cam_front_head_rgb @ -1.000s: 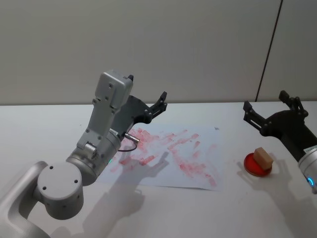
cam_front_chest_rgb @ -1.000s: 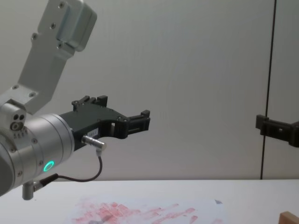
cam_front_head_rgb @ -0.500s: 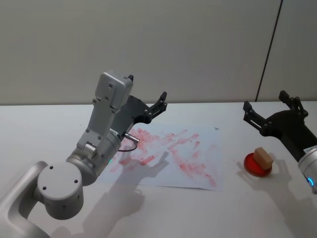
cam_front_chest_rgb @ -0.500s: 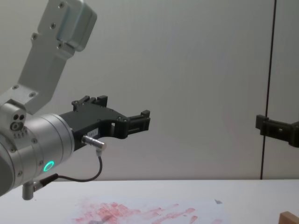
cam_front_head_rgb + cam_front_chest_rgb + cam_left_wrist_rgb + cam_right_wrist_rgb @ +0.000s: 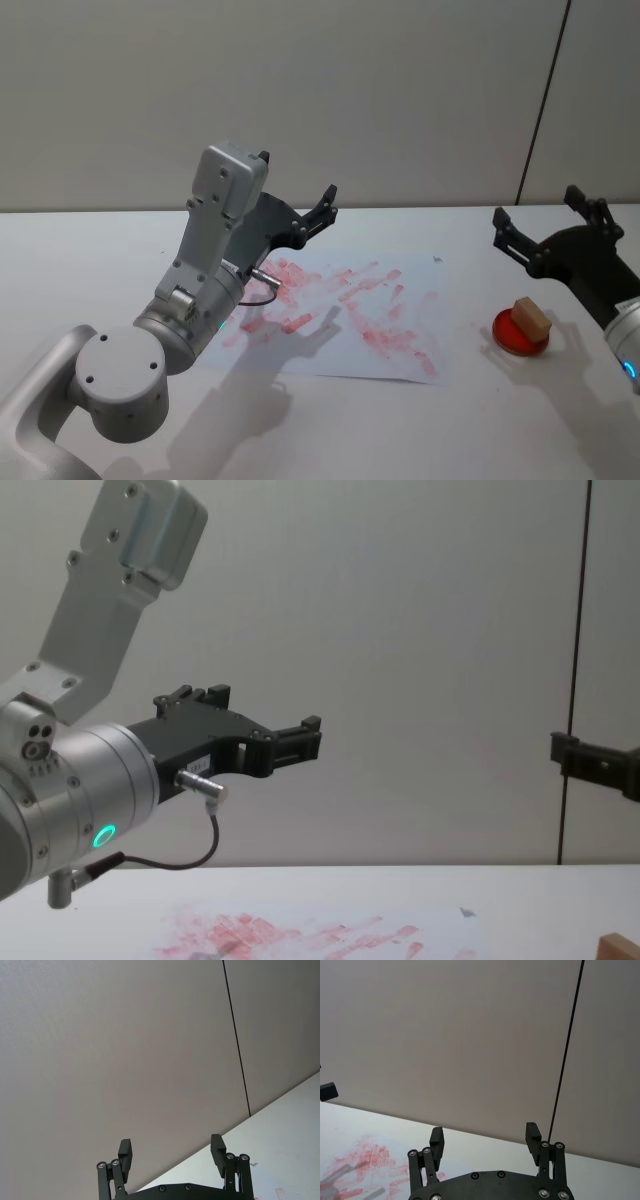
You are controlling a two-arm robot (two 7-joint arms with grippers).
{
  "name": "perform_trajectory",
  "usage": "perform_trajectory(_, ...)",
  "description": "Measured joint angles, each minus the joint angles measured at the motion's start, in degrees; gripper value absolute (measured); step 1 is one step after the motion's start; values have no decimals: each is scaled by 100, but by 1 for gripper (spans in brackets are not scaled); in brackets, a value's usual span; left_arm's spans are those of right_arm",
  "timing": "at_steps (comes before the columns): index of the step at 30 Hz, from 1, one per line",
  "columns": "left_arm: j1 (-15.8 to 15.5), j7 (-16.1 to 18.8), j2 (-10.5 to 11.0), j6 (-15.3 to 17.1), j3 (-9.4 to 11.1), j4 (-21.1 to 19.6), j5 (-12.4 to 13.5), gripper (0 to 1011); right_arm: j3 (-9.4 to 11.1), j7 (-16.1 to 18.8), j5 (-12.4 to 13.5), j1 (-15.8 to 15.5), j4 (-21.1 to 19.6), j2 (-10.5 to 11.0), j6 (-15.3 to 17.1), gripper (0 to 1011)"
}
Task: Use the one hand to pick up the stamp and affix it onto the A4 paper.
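1. The right gripper [image 5: 536,204] hangs in the air over the right side of the table [image 5: 90,250], its two black fingers [image 5: 436,1136] spread wide apart with nothing between them.
2. It points away from the robot toward the grey wall [image 5: 400,90], tilted a little upward, and touches nothing.
3. The stamp [image 5: 531,317], a small light-brown wooden block, lies below and just in front of this gripper, nearer the robot, and clear of its fingers.
4. The stamp rests on a round red ink pad [image 5: 507,336], sitting toward the pad's right side and slightly askew.
5. The ink pad lies on the table just right of the A4 paper [image 5: 405,300], with a narrow strip of bare table between them.
6. The paper lies flat at the middle of the table, its surface covered with smeared red-pink marks, thickest on its left half and across the middle.
7. The left gripper [image 5: 297,174] is held high above the paper's left part, also aimed at the wall, its fingers parted and empty.
8. The left arm's grey link rises steeply behind it; in the chest view a green ring light [image 5: 103,835] glows on the wrist and a black cable [image 5: 185,861] loops beneath.
9. The arm's shadow falls across the paper's left and middle portions.
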Motion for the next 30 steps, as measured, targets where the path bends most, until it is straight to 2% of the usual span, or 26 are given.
perform_trajectory(7, 0, 0, 0, 0, 0, 0, 0, 1002, 50, 20, 1, -200, -127, 164, 95, 1001)
perform_trajectory(18, 0, 0, 0, 0, 0, 0, 0, 1001, 166, -40, -79, -716, -340, 567, 441, 1001)
perform_trajectory(24, 0, 0, 0, 0, 0, 0, 0, 1001, 193, -108, -192, -817, -306, 651, 616, 1001)
perform_trajectory(30, 0, 0, 0, 0, 0, 0, 0, 1001, 198, -135, -324, -787, -134, 644, 806, 1001)
